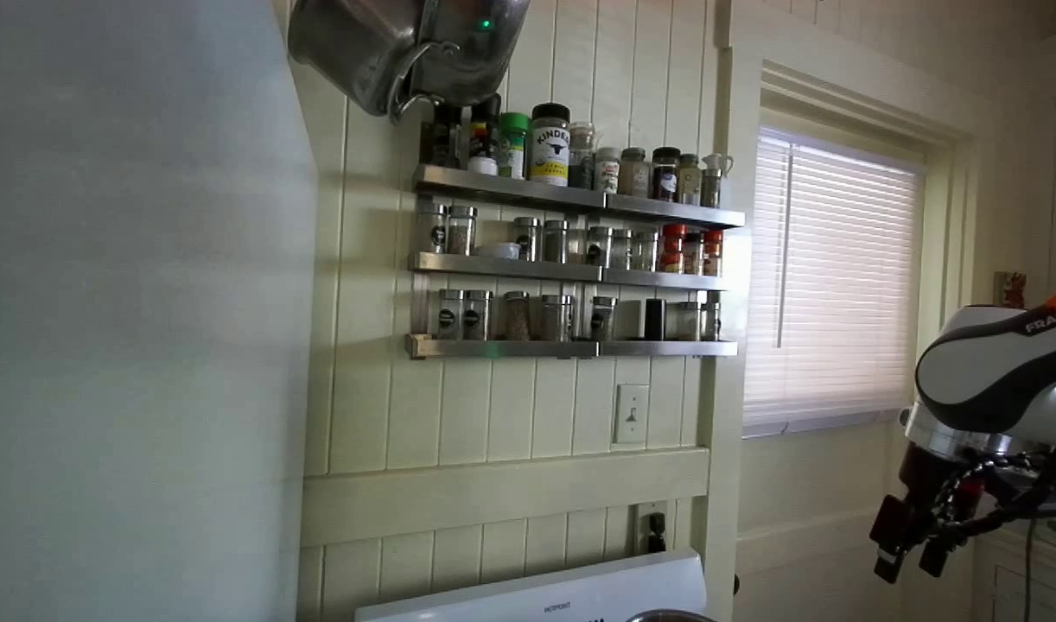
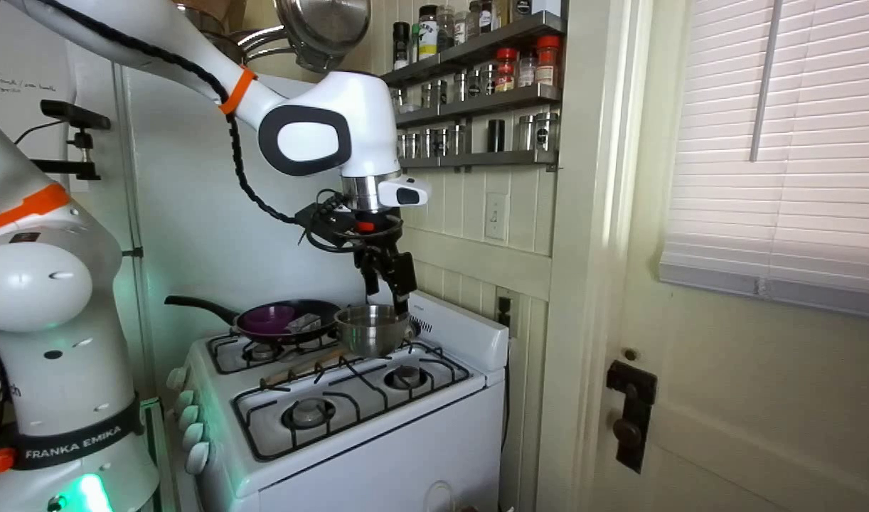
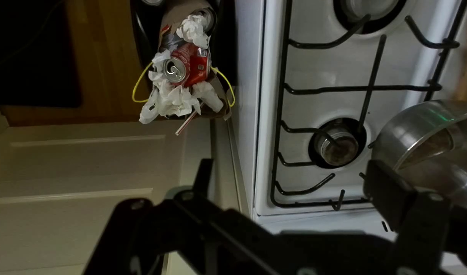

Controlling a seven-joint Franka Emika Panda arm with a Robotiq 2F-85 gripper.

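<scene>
My gripper (image 3: 294, 183) stands open, fingers wide apart, with nothing between them. In an exterior view the gripper (image 2: 387, 299) hangs fingers-down over the back part of the white stove (image 2: 377, 455). Nearest to it is a shiny metal pot (image 2: 372, 340); one fingertip overlaps the pot's rim there, and I cannot tell whether they touch. In the wrist view the pot (image 3: 409, 122) lies at the right edge, partly behind the right finger (image 3: 388, 191). A light wooden bar, perhaps its handle, runs towards the stove's knobs. The gripper (image 1: 910, 566) also shows at lower right in an exterior view.
A black pan (image 2: 200, 304) holding a purple bowl (image 2: 267, 320) sits beside the pot. Black grates (image 3: 333, 91) stand over the burners. Spice shelves (image 1: 511, 347) and hanging metal pots (image 1: 355, 52) line the wall. Beside the stove is rubbish with a red can (image 3: 184, 57).
</scene>
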